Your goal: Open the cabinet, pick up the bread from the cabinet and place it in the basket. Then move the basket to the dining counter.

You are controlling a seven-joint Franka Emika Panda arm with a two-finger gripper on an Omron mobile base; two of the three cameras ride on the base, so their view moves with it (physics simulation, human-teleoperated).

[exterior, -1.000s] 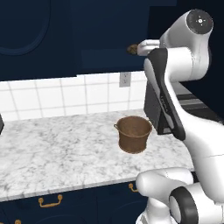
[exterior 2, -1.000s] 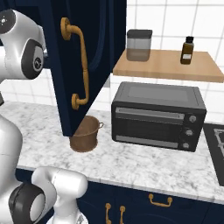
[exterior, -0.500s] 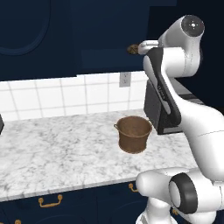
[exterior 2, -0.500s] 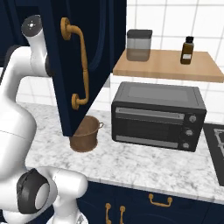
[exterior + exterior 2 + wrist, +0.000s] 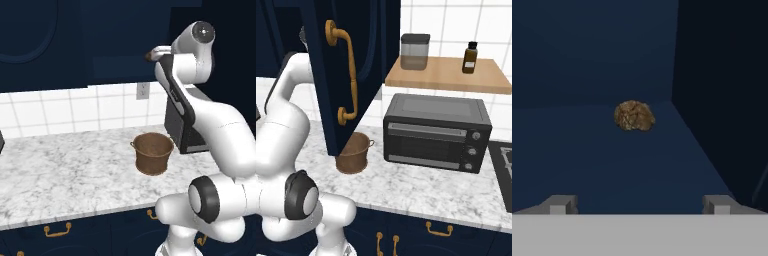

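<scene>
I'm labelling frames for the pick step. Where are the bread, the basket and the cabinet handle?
bread (image 5: pixel 634 116), hand view: middle of the roll.
basket (image 5: pixel 153 154), left base view: front of its woven wall.
cabinet handle (image 5: pixel 350 75), right base view: upper part of the brass bar.

A black toaster oven (image 5: pixel 436 132) stands at the bench's (image 5: pixel 421 190) back edge; above it, a wooden shelf (image 5: pixel 446 75) carries a grey canister (image 5: pixel 414 51) and a dark bottle (image 5: pixel 470 58).

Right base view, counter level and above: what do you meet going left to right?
Robot arm → brass handle on the open cabinet door → basket → toaster oven → brown bottle on the wooden shelf.
</scene>
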